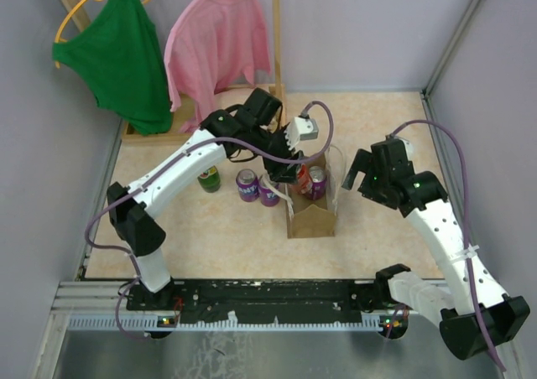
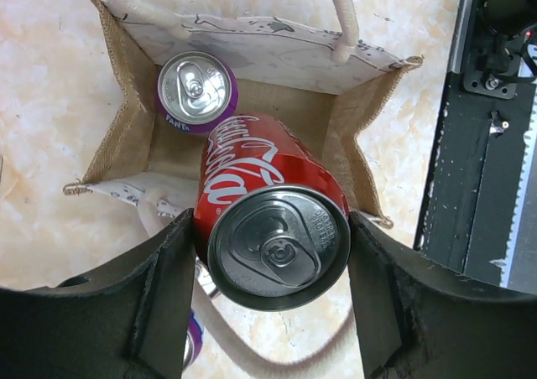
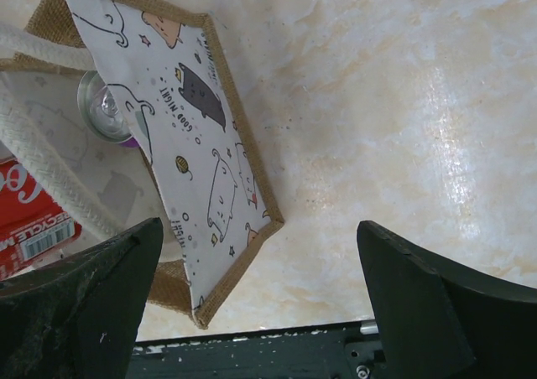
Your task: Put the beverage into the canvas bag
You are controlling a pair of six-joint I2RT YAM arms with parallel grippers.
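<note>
One red can (image 2: 273, 228) in my left gripper (image 2: 273, 262); one canvas bag (image 2: 252, 48) below; three purple cans (image 2: 195, 90) (image 1: 247, 184) (image 1: 268, 193); one green can (image 1: 209, 179); two garments (image 1: 117, 52) (image 1: 214, 48).

1. The red can (image 2: 252, 165) is shiny metal with a smooth silver top.
2. The canvas bag (image 2: 126, 136) has rough woven cloth sides and soft rope handles (image 2: 340, 14).
3. The tabletop (image 3: 403, 102) looks smooth and glossy.
4. The left hand (image 2: 270, 228) has dull black fingers (image 2: 126, 312).

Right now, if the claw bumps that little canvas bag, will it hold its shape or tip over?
Probably keeps shape: the canvas bag stands open, its woven walls looking stiff. Tipping seems unlikely, with a Fanta can upright inside as ballast. Its rope handles look floppy and could snag.
</note>
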